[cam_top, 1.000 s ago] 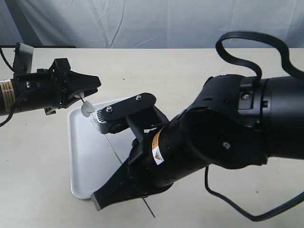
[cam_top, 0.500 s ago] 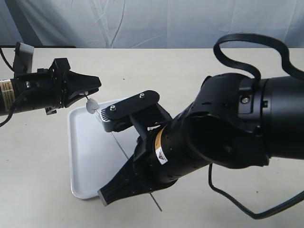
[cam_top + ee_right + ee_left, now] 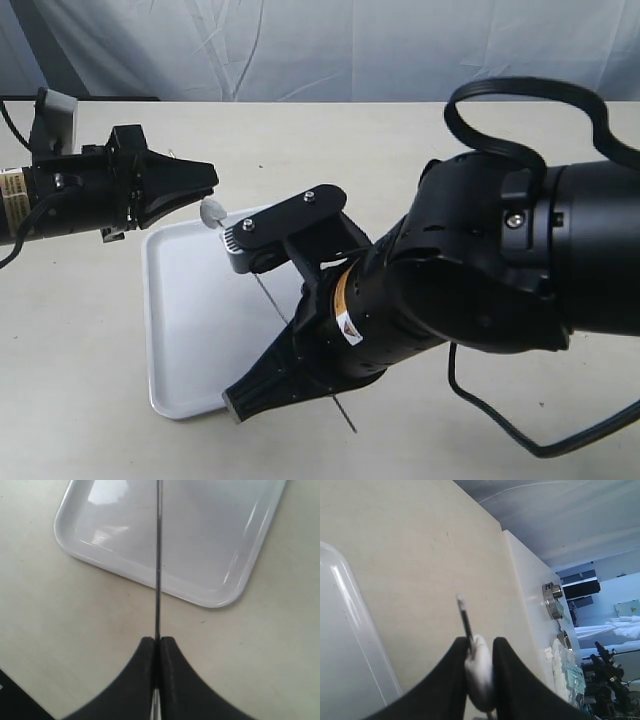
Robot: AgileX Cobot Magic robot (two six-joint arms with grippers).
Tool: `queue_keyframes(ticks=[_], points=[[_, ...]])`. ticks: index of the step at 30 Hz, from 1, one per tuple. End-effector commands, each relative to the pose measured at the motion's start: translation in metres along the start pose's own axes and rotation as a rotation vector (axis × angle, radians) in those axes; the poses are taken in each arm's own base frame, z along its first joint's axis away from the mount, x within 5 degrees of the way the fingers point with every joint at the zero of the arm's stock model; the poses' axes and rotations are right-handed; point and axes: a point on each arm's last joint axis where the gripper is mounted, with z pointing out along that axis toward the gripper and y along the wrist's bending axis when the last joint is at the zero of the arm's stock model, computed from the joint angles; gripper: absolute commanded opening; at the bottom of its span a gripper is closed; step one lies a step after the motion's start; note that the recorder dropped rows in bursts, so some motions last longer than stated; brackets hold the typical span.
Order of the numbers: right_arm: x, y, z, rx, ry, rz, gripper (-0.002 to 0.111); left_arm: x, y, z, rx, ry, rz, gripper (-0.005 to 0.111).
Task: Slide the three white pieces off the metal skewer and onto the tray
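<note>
L gripper (image 3: 480, 646) pinches one white piece (image 3: 479, 677) near the tip of the metal skewer (image 3: 158, 555), by the tray (image 3: 165, 330) edge. R gripper (image 3: 158, 642) is clamped on the rod's other end. No pieces visible on tray, other two unseen – prob. most work left.

Left pincer (image 3: 481, 642) nipped on white piece (image 3: 479, 677); right pincer (image 3: 157, 641) clamped on metal skewer (image 3: 158, 555), angled down.

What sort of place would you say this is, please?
Most likely a robotics lab or test room: a plain beige table, a wrinkled pale cloth backdrop behind it, and, in the left wrist view, black equipment beyond the table.
</note>
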Motion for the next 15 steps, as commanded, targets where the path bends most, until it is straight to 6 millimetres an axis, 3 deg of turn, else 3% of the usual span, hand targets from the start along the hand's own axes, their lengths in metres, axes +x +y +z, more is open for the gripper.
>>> queue_keyframes(ticks=[1, 15], points=[[0.0017, -0.0015, -0.0021, 0.013, 0.002, -0.002, -0.001, -0.0004, 0.001, 0.0008, -0.001, 0.004, 0.003, 0.017], [0.0026, -0.0001, -0.0022, 0.003, 0.01, 0.012, -0.001, -0.003, 0.0004, 0.0007, 0.005, -0.025, -0.014, 0.017]])
